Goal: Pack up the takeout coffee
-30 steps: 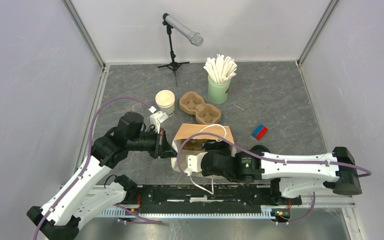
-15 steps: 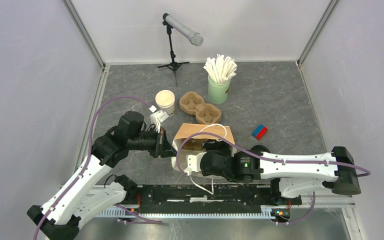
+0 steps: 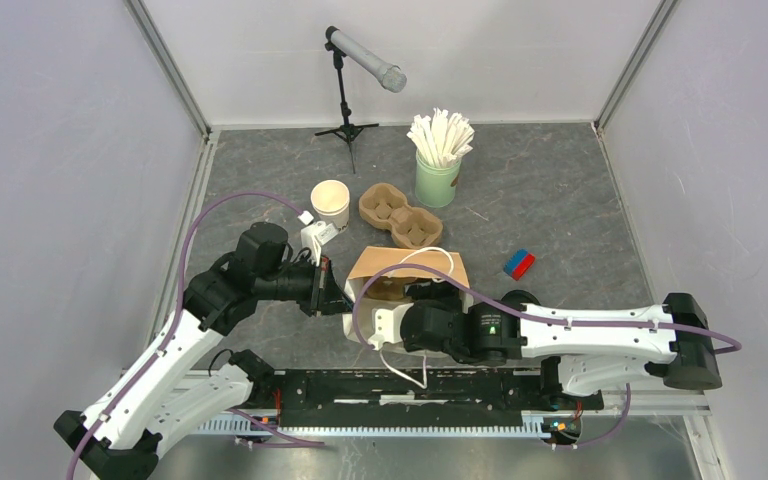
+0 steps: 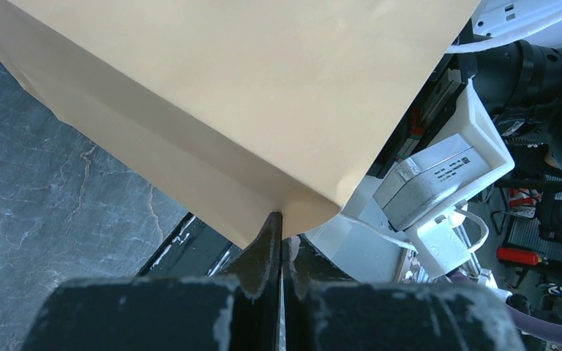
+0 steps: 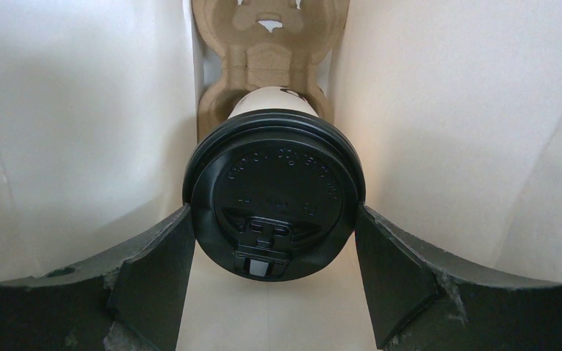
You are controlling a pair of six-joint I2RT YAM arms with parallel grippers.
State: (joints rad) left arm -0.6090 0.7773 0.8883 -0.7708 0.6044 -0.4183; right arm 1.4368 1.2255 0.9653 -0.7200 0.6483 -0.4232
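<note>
Your left hand [image 4: 281, 219] pinches a corner of the paper bag [image 4: 227, 88] to steady it; your right hand [image 5: 274, 212], inside, clasps the takeout coffee [image 5: 274, 183] by its lid.

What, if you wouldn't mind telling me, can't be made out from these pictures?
- The white paper takeout cup with round black plastic lid: top view, hidden inside the brown paper bag; right wrist view, the lid covers most of its side print.
- The right gripper: top view, its jaws are buried in the bag's mouth.
- The brown moulded-pulp carrier holding the cup: right wrist view, far end cut off by the top edge.
</note>
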